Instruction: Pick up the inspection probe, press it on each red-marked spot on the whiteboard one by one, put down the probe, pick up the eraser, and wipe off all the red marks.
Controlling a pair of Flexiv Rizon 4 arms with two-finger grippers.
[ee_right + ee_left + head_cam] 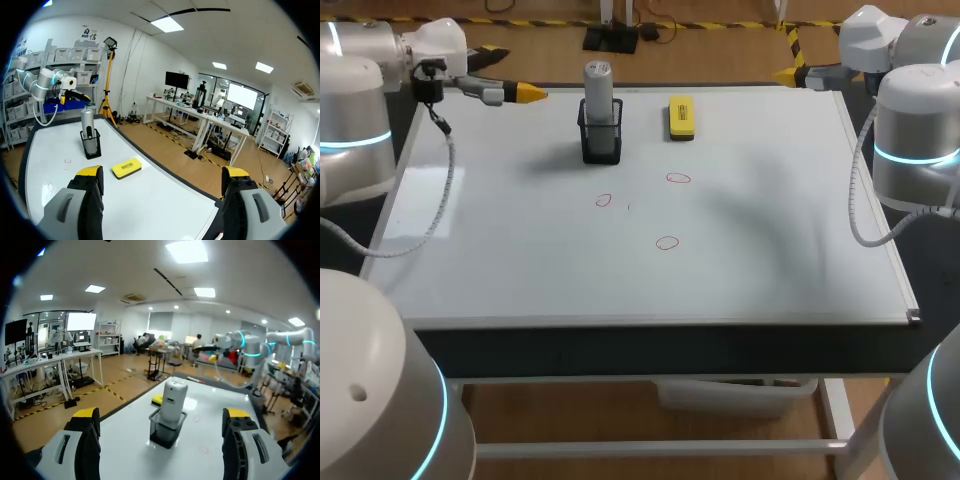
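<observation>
The grey cylindrical probe (598, 92) stands upright in a black holder (601, 140) at the back of the whiteboard (520, 250). Right of it lies the yellow eraser (681, 117). Three red circles are drawn at the left (604, 200), the right (678, 179) and nearer the front (667, 242). My left gripper (528, 94) hovers open over the back left edge. In its wrist view the probe (172, 399) stands ahead, beyond the open gripper (162, 415). My right gripper (788, 74) is open over the back right edge. From it (162, 172) the eraser (126, 167) and probe (88, 125) lie ahead.
The whiteboard has a raised metal frame (875, 215) around it and covers nearly the whole tabletop. Both arms' bases and cables (440, 200) flank its left and right sides.
</observation>
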